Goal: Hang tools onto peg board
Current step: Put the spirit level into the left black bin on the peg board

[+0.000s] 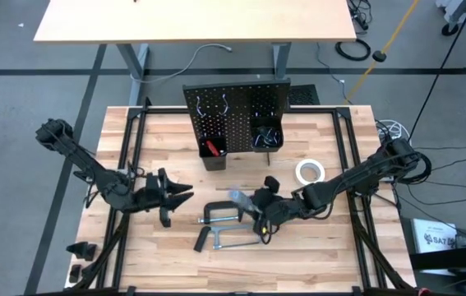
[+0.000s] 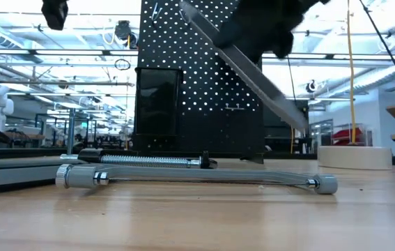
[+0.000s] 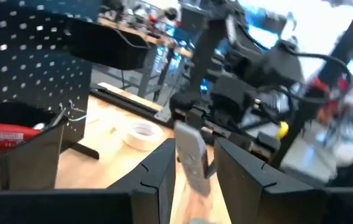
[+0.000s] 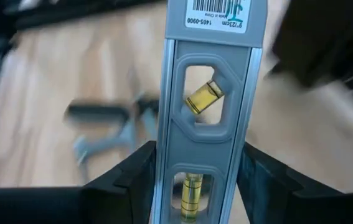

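My right gripper (image 1: 263, 212) is shut on the grey level (image 4: 210, 93) and holds it over the table's middle. The level slants in the low view (image 2: 253, 70). My left gripper (image 1: 185, 196) is open and empty, left of the level, with its fingers pointing toward it. The black C-clamp (image 1: 216, 215) and the grey hacksaw (image 1: 228, 241) lie flat on the table below and beside the level. The white tape roll (image 1: 309, 171) lies flat to the right. The black peg board (image 1: 237, 115) stands upright at the far side. A red-handled tool (image 1: 212, 148) sits in its left bin. My right gripper pinches the level between its two fingers, one finger on each long narrow edge (image 4: 164, 155). The vial face is turned toward the wrist camera. The level runs crosswise to the fingers. It is lifted clear of the table and tilted, with one end (image 2: 307, 122) lower.
The peg board's right bin (image 1: 267, 136) holds a dark tool. Black frame rails (image 1: 126, 164) run along the table's left and right sides. A few small dark objects (image 1: 80, 248) lie at the near left edge. Bare wood lies between the tape roll and the near edge.
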`<move>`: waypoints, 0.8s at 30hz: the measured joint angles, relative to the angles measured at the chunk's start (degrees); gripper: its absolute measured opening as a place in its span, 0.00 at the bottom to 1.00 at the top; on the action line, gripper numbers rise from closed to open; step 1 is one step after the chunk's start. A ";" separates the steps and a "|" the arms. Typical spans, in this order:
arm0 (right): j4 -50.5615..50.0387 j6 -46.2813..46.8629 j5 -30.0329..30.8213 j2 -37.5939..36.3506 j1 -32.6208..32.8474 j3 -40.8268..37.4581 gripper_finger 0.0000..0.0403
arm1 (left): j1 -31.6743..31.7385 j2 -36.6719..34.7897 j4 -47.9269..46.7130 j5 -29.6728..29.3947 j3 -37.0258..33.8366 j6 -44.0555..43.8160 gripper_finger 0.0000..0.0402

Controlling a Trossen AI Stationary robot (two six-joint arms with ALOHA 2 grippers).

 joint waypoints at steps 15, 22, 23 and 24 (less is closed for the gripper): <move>0.22 5.40 17.94 -0.09 -0.07 1.84 0.44 | 10.76 21.01 22.28 6.20 1.54 -1.00 0.28; 0.14 5.44 18.04 -0.09 -0.07 1.84 0.44 | 13.12 32.08 22.78 7.10 10.84 1.96 0.28; 0.08 5.44 18.05 -0.09 -0.07 1.84 0.44 | 13.44 33.02 22.77 6.52 12.49 2.98 0.28; -0.11 5.44 18.05 -0.09 -0.07 1.84 0.44 | 13.72 33.70 22.94 6.13 13.81 4.02 0.28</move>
